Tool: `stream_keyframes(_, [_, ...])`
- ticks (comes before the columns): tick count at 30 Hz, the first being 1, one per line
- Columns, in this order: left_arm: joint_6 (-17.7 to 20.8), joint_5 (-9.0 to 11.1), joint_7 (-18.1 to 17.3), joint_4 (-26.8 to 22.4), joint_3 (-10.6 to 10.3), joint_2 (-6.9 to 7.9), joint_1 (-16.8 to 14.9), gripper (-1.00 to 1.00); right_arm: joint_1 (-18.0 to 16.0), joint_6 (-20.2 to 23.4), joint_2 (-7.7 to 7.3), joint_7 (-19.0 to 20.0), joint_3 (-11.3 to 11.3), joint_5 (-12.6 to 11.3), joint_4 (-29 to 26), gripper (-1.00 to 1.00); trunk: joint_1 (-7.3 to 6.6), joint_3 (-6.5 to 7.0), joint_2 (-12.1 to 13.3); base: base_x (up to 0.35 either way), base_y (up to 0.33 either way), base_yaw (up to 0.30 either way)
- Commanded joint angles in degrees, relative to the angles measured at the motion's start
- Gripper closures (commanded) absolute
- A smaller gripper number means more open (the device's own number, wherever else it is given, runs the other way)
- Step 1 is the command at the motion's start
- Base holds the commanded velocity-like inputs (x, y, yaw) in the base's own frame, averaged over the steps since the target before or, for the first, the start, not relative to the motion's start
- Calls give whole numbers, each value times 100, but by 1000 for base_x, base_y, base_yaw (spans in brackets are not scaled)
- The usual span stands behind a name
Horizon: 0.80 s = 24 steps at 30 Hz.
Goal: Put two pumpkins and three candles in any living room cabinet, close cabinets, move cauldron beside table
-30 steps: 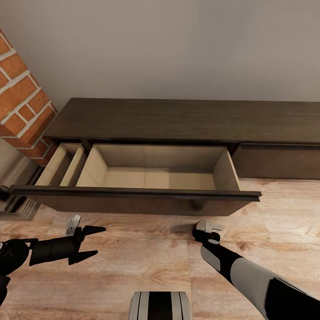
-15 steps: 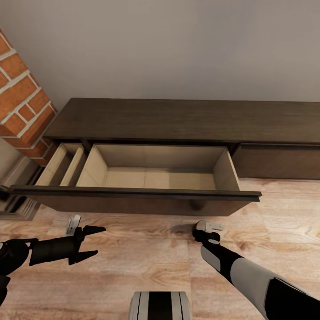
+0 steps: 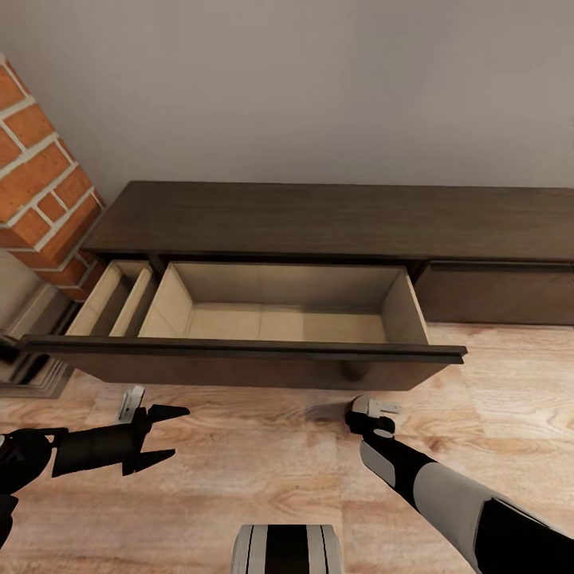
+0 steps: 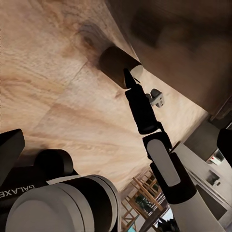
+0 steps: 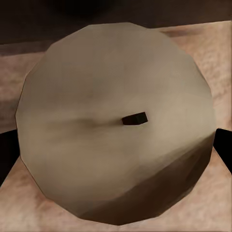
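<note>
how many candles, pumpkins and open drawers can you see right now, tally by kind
candle: 1, held in the right gripper
pumpkins: 0
open drawers: 1, wide drawer
total: 2

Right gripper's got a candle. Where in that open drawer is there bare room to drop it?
The wide compartment is bare from side wall to side wall, behind the front panel; set the candle there. The narrow slots at its left end, by the brick column, look too tight for the right gripper.
</note>
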Motion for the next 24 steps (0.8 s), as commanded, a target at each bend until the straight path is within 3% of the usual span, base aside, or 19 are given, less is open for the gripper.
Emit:
stream_keyframes(1, [10,53,61,-12,9,0,-3,-100,-3,-27,-5,-31,45,-63,-12,100,-1,-4,-1,0,0,0])
stream_keyframes(7, [11,53,62,-56,20,10,-3,-100,-3,-27,-5,-31,45,-63,-10,100,-1,-4,-1,-10,0,0])
stream_keyframes(14, [11,53,62,-59,15,10,-3,-100,-4,-27,-5,-31,45,-63,-8,100,-1,-4,-1,-169,0,0])
stream_keyframes(24, [11,53,62,-59,15,10,-3,-100,-4,-26,-5,-31,45,-61,-15,100,-27,218,12,-15,0,0])
